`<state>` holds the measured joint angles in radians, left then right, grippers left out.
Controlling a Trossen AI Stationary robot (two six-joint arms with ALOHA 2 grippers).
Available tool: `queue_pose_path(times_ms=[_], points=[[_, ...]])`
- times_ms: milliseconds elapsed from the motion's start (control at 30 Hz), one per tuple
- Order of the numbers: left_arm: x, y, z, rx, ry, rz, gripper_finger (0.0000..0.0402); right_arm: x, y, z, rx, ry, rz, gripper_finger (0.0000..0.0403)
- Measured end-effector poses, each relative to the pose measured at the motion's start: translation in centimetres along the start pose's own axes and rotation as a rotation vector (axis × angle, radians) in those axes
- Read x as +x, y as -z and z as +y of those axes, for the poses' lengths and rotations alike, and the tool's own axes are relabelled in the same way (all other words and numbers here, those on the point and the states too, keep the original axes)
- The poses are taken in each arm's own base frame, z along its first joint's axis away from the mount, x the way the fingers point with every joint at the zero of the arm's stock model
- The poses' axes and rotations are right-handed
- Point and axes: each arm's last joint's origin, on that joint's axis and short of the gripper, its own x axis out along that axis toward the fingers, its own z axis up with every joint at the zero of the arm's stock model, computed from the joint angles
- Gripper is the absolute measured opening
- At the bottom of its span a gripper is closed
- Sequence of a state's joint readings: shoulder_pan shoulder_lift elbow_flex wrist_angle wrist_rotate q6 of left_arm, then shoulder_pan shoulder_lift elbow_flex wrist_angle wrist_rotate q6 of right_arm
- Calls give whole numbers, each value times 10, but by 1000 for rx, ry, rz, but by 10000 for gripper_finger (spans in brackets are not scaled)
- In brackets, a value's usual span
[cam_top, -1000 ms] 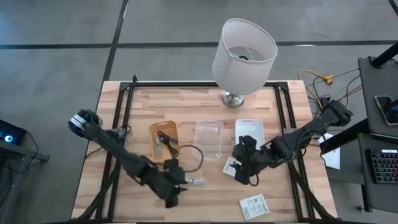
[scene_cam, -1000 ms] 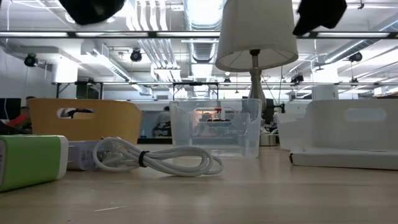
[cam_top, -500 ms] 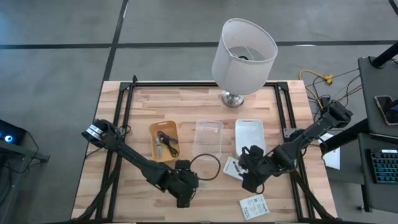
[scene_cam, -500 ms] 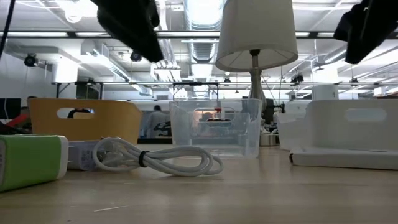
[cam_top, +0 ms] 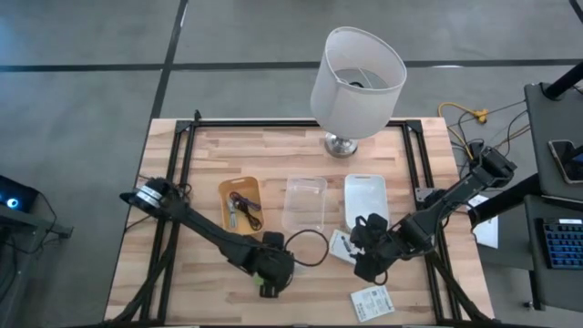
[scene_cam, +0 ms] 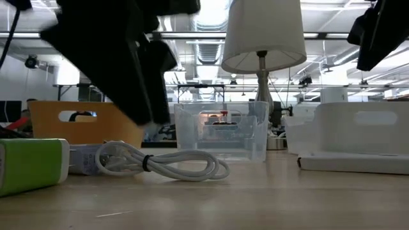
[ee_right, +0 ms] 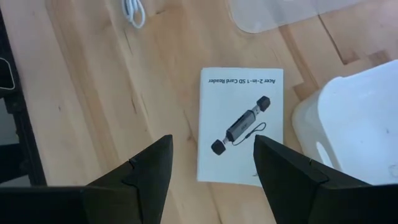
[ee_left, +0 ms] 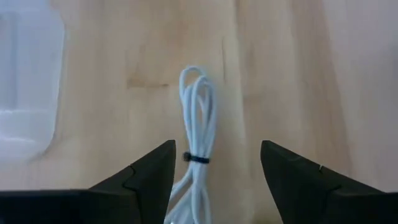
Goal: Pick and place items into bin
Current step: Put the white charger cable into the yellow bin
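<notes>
My left gripper stands open, slanting down over a white coiled cable that lies flat on the wooden table, its tied loop between the two fingers without touching them. In the low view the same cable lies beside a green block, with the left gripper just above it. My right gripper hangs open above a white printed card that lies flat on the table. A black cable loop lies between the two grippers.
Three bins stand in a row mid-table: an orange-tan one holding small cables, a clear one and a white one. A big white lamp stands at the far edge. Another printed card lies near the front edge.
My left gripper has come down and toward the table's right, tipping over the white cable. My right gripper has sunk a little toward the near edge and then kept still. The black cable loop now lies farther right than before.
</notes>
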<state>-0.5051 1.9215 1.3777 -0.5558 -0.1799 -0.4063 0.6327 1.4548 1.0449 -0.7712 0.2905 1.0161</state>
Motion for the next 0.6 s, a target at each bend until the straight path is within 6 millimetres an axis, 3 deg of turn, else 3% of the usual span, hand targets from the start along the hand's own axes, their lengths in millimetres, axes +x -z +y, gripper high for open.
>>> queue_pose_path(times_ms=[600], points=[[30, 7, 5, -4, -34, 82, 214, -1, -1, 1, 19, -8, -5, 210]])
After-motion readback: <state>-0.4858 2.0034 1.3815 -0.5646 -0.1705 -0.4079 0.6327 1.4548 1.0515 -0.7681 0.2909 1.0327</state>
